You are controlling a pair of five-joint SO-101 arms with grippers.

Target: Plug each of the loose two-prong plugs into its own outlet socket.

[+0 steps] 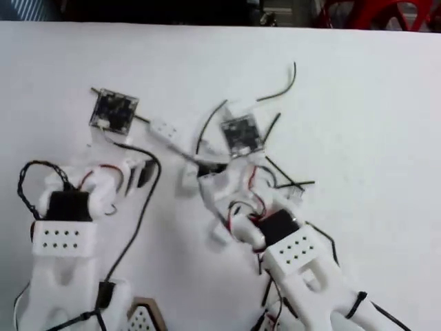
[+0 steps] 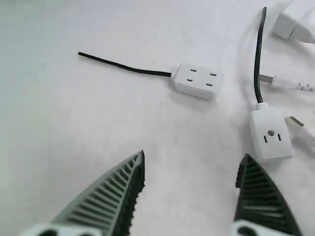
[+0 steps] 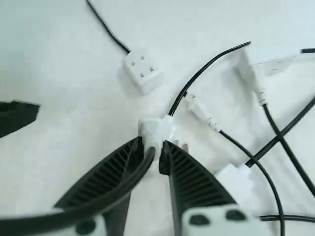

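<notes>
White table [image 1: 358, 103] under both arms. The right gripper [image 3: 153, 145] is clamped on a white cord end [image 3: 156, 129]; plug or socket, I can't tell. A socket [image 3: 142, 69] lies just beyond. My left gripper [image 2: 193, 156] hangs with its jaws apart over bare table, near a second socket [image 2: 269, 135].

You have two white plastic outlet sockets on black cords, a flat four-slot socket block [image 2: 197, 81] and a single-faced socket [image 2: 269, 135] near that block, two loose white metal-pronged plugs, a nearer plug [image 2: 288, 84] and a farther plug [image 2: 301, 130] counted from that block, and two white robot arms, left arm [image 1: 62, 238] and right arm [image 1: 296, 255].
</notes>
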